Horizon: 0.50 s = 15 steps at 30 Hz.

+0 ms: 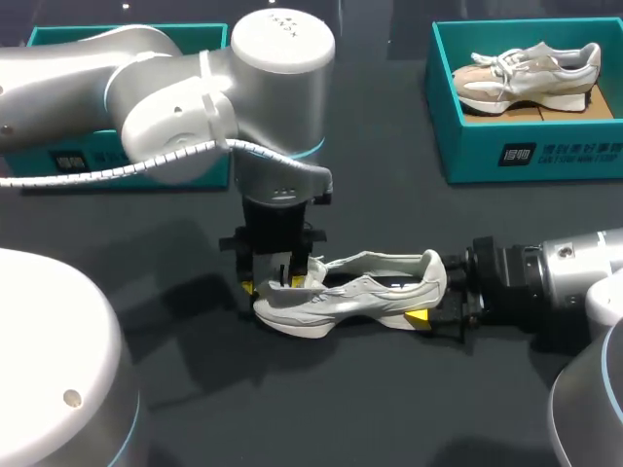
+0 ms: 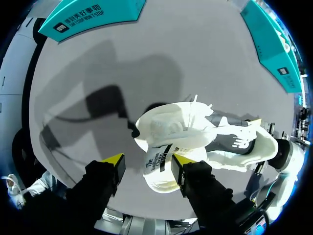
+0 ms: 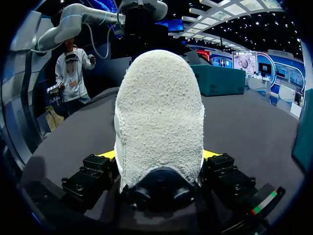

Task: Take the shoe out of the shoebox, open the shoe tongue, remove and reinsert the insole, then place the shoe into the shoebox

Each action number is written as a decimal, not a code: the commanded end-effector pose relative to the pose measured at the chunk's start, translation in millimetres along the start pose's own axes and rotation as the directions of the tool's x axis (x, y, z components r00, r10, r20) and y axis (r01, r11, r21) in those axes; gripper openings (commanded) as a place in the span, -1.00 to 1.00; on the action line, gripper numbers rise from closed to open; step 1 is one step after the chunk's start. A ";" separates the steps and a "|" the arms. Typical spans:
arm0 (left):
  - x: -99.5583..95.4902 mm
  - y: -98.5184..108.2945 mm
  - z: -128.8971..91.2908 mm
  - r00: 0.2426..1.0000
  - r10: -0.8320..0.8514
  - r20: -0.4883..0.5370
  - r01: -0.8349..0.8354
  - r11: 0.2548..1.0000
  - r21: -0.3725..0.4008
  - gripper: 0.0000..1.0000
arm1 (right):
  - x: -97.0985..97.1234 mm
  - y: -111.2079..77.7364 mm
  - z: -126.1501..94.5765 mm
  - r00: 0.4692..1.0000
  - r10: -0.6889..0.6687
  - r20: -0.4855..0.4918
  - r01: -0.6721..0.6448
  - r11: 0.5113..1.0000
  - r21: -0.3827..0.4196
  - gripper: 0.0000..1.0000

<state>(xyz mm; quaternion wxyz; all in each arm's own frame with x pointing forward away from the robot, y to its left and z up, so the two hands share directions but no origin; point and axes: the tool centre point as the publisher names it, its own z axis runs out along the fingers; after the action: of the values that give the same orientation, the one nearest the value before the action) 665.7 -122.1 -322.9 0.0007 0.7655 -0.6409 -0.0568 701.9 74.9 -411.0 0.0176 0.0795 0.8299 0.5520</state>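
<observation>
A: Head cam?
B: One pale grey-white mesh sneaker (image 1: pixel 355 292), upright on its sole at the middle of the dark table (image 1: pixel 389 409), toe toward the left arm (image 1: pixel 146 88). Two teal cardboard shoeboxes: far-left box (image 1: pixel 88 146), far-right box (image 1: pixel 531 146) holding a second beige-white sneaker (image 1: pixel 526 76). Sneakers: two.
A: Left wrist?
B: Left gripper (image 2: pixel 148 164) is over the forefoot, fingers spread. The white labelled tongue (image 2: pixel 159 161) sits between them beside one finger, the other clear. Not clamped.
A: Right wrist?
B: Right gripper (image 3: pixel 157 156) clamps the fleecy white heel (image 3: pixel 159 107), a yellow tip on each side.
</observation>
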 end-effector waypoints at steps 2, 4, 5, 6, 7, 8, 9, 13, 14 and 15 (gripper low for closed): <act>-2.8 2.7 -35.6 0.996 0.044 -0.082 -0.041 0.998 0.044 0.19 | 0.8 0.3 0.0 1.000 0.000 0.001 0.000 1.000 0.003 -1.00; 5.0 0.3 -48.4 0.991 0.078 -0.112 -0.072 0.996 0.061 0.23 | 0.8 0.3 0.0 1.000 0.000 0.001 0.000 1.000 0.003 -1.00; 9.0 -0.5 -54.4 0.987 0.096 -0.126 -0.088 0.994 0.072 0.25 | 0.8 0.3 0.0 1.000 0.000 0.001 0.000 1.000 0.003 -1.00; 13.8 -1.2 -61.3 0.983 0.117 -0.140 -0.106 0.991 0.085 0.26 | 0.8 0.3 0.0 1.000 0.000 0.001 0.000 1.000 0.003 -1.00; 18.0 -1.5 -67.7 0.979 0.136 -0.150 -0.122 0.988 0.097 0.29 | 0.8 0.3 0.0 1.000 0.000 0.001 0.000 1.000 0.003 -1.00; 23.1 -1.6 -75.4 0.975 0.156 -0.161 -0.139 0.984 0.112 0.29 | 0.8 0.3 0.0 1.000 0.000 0.001 0.000 1.000 0.003 -1.00; 28.0 -1.3 -82.0 0.969 0.178 -0.172 -0.158 0.979 0.127 0.32 | 0.8 0.3 0.0 1.000 0.000 0.001 0.000 1.000 0.003 -1.00; 46.1 1.8 -107.1 0.932 0.285 -0.224 -0.250 0.953 0.172 0.39 | 0.8 0.3 0.0 1.000 0.000 0.001 0.000 1.000 0.003 -1.00; 51.4 2.9 -113.4 0.920 0.316 -0.232 -0.277 0.943 0.184 0.42 | 0.8 0.3 0.0 1.000 0.000 0.001 0.000 1.000 0.003 -1.00; 54.4 3.7 -116.5 0.913 0.334 -0.235 -0.293 0.936 0.194 0.44 | 0.8 0.3 0.0 1.000 0.000 0.001 0.000 1.000 0.003 -1.00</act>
<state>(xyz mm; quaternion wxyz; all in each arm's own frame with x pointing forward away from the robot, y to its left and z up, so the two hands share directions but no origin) 682.5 -184.2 -223.8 0.0382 0.6595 -0.7448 0.0941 701.9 74.8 -411.3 0.0177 0.0794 0.8298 0.5522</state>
